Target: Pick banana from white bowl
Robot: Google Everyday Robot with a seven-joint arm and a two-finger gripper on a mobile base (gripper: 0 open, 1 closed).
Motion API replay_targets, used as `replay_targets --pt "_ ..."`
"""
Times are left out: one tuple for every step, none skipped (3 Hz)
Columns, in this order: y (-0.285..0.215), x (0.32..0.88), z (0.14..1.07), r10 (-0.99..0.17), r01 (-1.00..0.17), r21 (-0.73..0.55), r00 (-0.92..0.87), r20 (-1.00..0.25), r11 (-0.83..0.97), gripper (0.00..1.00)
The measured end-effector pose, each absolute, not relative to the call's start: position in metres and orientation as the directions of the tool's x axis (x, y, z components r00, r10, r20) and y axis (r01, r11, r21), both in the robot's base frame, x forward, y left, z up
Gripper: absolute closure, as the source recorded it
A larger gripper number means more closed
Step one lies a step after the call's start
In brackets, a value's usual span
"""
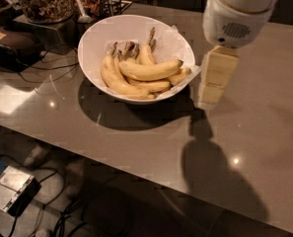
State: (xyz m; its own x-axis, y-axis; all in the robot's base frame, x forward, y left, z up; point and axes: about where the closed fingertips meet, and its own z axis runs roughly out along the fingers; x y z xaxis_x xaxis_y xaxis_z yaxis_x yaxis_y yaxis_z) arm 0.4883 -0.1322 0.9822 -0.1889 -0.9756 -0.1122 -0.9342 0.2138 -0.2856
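The white bowl (93, 36) stands on the grey-brown counter at centre left, lined with crinkled white paper. Several yellow bananas lie in it. The long curved banana (148, 70) lies on top, across the others, its dark tip pointing right. My gripper (212, 83) hangs from the white wrist (235, 19) just right of the bowl's right rim, pointing down, its tip well above the counter. It holds nothing that I can see.
A glass jar of dry food (42, 1), a spoon and a wire rack (106, 4) stand behind the bowl. A black device (10, 46) with cables lies at left. The counter's front edge runs diagonally; below it are cables and a box (10, 191).
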Motion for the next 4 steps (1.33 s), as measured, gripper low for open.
replay_targets --pt "-0.103 0.508 0.983 -0.969 -0.925 -0.288 -0.232 -0.082 0.246 0.00" --pt "-0.098 0.511 0.987 -0.968 -0.920 -0.303 -0.231 -0.095 0.249 0.00" --pt "-0.092 0.514 0.983 -0.966 -0.921 -0.297 -0.228 -0.119 0.254 0.00" --pt "-0.066 0.530 0.976 -0.967 -0.934 -0.263 -0.210 -0.145 0.242 0.00"
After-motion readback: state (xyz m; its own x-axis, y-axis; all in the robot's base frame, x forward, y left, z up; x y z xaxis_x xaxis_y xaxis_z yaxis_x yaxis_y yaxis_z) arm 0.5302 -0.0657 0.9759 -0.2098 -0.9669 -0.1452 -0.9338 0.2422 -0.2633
